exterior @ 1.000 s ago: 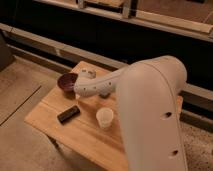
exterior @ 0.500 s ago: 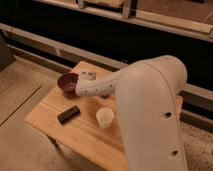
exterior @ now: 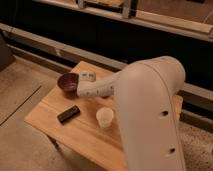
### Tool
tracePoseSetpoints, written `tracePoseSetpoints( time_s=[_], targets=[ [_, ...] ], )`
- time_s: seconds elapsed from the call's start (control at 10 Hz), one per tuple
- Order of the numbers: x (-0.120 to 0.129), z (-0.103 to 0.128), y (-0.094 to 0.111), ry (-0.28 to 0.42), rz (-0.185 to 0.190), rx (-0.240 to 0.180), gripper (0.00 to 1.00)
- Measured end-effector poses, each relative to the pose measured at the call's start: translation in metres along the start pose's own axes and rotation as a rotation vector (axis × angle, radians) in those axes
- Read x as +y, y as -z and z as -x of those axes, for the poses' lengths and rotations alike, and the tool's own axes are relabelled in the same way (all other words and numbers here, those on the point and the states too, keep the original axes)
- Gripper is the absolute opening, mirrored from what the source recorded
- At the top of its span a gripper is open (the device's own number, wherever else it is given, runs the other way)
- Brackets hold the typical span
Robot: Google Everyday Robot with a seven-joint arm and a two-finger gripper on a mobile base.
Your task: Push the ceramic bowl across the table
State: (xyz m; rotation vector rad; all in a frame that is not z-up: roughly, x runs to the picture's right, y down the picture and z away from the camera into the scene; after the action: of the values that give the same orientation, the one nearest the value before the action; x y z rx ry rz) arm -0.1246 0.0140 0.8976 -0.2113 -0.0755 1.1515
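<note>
The dark maroon ceramic bowl [exterior: 68, 82] sits at the far left edge of the light wooden plank table [exterior: 55, 119]. My white arm reaches across the table from the right. My gripper [exterior: 80, 90] is at the arm's tip, right against the bowl's near right side. The arm hides part of the table behind it.
A pale cream cup [exterior: 104, 117] stands near the middle of the table. A flat black object [exterior: 68, 114] lies to its left. Dark cabinets run along the back.
The arm's tip and the bowl have hardly moved.
</note>
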Motion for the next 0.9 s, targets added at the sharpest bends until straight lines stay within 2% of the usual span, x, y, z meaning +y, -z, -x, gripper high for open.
tracePoseSetpoints(
  time_s=[0.2, 0.6, 0.7, 0.9],
  targets=[
    [0.000, 0.007, -0.005, 0.023, 0.011, -0.016, 0.00],
    [0.001, 0.034, 0.002, 0.098, 0.054, -0.125, 0.00],
    [0.003, 0.038, 0.005, 0.104, 0.084, -0.153, 0.00],
    [0.008, 0.041, 0.011, 0.102, 0.177, -0.213, 0.00]
  ],
)
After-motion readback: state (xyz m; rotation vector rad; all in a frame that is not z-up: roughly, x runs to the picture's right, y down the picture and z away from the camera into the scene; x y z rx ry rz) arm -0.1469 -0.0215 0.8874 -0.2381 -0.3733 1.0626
